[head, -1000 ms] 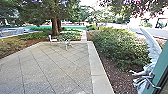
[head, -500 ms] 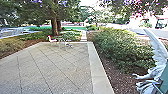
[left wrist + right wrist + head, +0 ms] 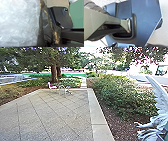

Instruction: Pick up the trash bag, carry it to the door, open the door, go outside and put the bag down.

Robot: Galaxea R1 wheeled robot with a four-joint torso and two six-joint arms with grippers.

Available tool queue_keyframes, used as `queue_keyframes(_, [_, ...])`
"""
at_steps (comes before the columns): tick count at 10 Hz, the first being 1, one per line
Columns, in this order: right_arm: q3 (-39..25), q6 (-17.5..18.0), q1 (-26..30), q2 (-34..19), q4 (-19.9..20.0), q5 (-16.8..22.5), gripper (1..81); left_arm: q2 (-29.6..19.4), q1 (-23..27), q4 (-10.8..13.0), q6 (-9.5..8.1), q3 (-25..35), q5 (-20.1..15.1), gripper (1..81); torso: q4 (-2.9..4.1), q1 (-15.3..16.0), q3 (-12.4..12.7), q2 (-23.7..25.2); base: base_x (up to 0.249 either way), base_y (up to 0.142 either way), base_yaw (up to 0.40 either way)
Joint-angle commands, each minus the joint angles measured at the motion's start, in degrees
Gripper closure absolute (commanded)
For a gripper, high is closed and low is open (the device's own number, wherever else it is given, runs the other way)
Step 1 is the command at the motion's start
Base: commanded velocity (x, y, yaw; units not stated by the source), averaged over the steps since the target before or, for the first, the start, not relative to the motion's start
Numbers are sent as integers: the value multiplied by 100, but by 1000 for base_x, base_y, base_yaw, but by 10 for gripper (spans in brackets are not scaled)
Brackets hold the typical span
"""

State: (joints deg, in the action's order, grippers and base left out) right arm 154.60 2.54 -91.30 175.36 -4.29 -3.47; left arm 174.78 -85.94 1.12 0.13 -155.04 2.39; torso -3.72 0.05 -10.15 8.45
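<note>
Dark, glossy, crinkled plastic of the trash bag [image 3: 48, 25] is close to the camera in the left wrist view, beside a large pale crinkled area. A grey-brown wrinkled part of the trash bag [image 3: 97, 8] shows in the right wrist view, behind the jointed bar. I cannot make out how my left or right gripper stands. In the head view a sliver of the green door [image 3: 165, 133] is at the lower right edge. A flat green surface [image 3: 77, 16], perhaps the door, also shows in the left wrist view.
A paved yard [image 3: 55, 114] with a pale border [image 3: 98, 119] stretches ahead. Right of it are a bush [image 3: 122, 94] and a white winged statue [image 3: 160, 114]. A white chair [image 3: 51, 85] and a small table [image 3: 63, 89] stand near the far edge, before a tree [image 3: 54, 73].
The head camera's view has shifted slightly. Much less of the green door shows at the right edge, and its handle is no longer plain beside the statue.
</note>
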Motion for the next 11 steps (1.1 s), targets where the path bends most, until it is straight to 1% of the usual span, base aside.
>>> queue_keyframes(1, [-45, -25, 177, 45, -28, 312, 10, 23, 205, 55, 31, 35, -336, 811, 0, 2, 0, 0, 0, 0, 0])
queue_keyframes(2, [-45, -34, 168, 45, -28, 312, 10, 23, 205, 46, 31, 35, -336, 811, 0, -2, 0, 2, 0, 0, 0])
queue_keyframes(3, [-45, -34, 168, 45, -37, 312, 10, 14, 205, 37, 31, 35, -336, 811, 563, -2, 0, 2, 0, 0, 0])
queue_keyframes(4, [-45, -43, 168, 45, -37, 312, 10, 5, 213, 11, 30, 35, -336, 811, 587, -5, 0, 2, 0, 0, 0])
queue_keyframes(5, [-45, -43, 168, 45, -37, 312, 10, -4, 205, -7, 22, 35, -336, 811, 671, -5, 0, 2, 0, 0, 0])
queue_keyframes(6, [-45, -34, 168, 37, -37, 312, 10, -4, 205, -24, 30, 35, -336, 811, 841, -5, 0, 2, 0, 0, 0])
queue_keyframes(10, [-45, -34, 168, 37, -37, 312, 10, -38, 205, -42, 13, 35, -327, 811, 1627, -5, 0, 2, 0, 0, 0])
queue_keyframes(11, [-45, -34, 159, 37, -28, 312, 10, -65, 222, -42, 4, 79, -318, 811, 1267, -5, 0, 2, 0, 0, 0])
